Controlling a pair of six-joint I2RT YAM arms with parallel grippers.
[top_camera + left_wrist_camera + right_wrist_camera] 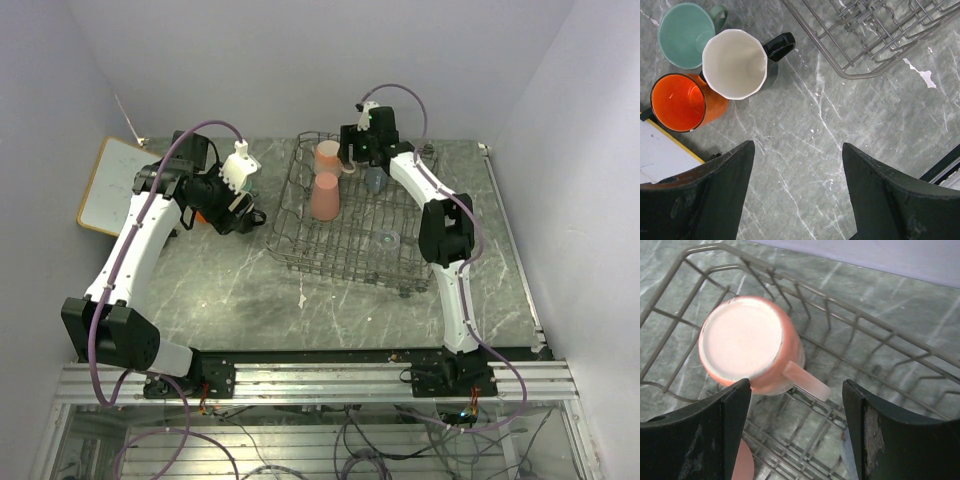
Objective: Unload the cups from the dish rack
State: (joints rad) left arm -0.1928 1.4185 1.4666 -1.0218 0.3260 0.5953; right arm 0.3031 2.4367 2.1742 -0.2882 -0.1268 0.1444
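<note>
Four cups are in the dish rack [345, 245]. A pink mug [747, 342] stands upside down in the rack's far left corner, its handle pointing toward the near right in the right wrist view. Just near of it, the tall pink tumbler [324, 196] also stands mouth down. A small grey-blue cup [375, 180] sits to the right of the tumbler, toward the far right of the rack, and a clear glass [388, 240] sits nearer, by the right side.

Three cups are out on the table [230, 290], left of the rack, clustered mouth up. The mint green mug [685, 34] and the black mug [735, 62], which is white inside, touch each other. The orange mug [680, 102] is just beside the black one.

The right claw [796, 382] hangs over the pink mug with its fingers spread wide. The mug's base lies mostly ahead of the left finger, the handle falls between the two fingers, and nothing is pinched.

The left claw [798, 144] hovers above bare table between the three mugs and the rack's near left corner, its fingers also spread wide and holding nothing.

A wood-framed whiteboard [115, 185] lies at the far left of the table, its edge next to the orange mug.
</note>
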